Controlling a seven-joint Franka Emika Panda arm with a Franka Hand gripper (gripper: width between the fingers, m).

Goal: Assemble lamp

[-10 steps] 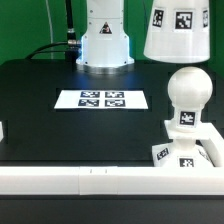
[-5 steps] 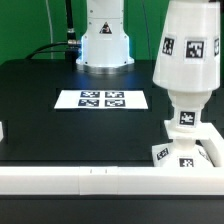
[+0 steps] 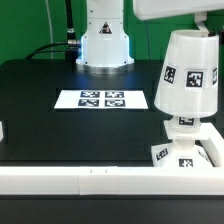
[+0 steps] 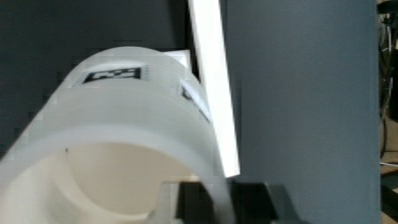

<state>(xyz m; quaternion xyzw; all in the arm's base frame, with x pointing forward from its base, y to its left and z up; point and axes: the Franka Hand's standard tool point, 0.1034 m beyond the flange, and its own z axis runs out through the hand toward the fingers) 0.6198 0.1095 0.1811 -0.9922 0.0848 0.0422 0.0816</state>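
Note:
The large white cone shade (image 3: 190,72) sits tilted over the rounded bulb, which is hidden except for its tagged neck (image 3: 186,122). The bulb stands on the flat square base (image 3: 168,153) at the exterior view's right, near the front. The robot arm's hand (image 3: 170,8) is above the shade at the top edge. In the wrist view my gripper (image 4: 228,205) is shut on the shade's upper rim. The dark fingers (image 4: 199,205) stand on either side of the thin wall, and the shade (image 4: 107,130) and its open top show beside them.
The marker board (image 3: 102,99) lies flat in the middle of the black table. A white rail (image 3: 90,180) runs along the front edge. The robot's white pedestal (image 3: 104,45) stands at the back. A white block (image 3: 2,130) shows at the exterior view's left edge.
The shade came down from above, over the bulb, and now covers the bulb's round head. It has dropped lower and tilted since half a second ago.

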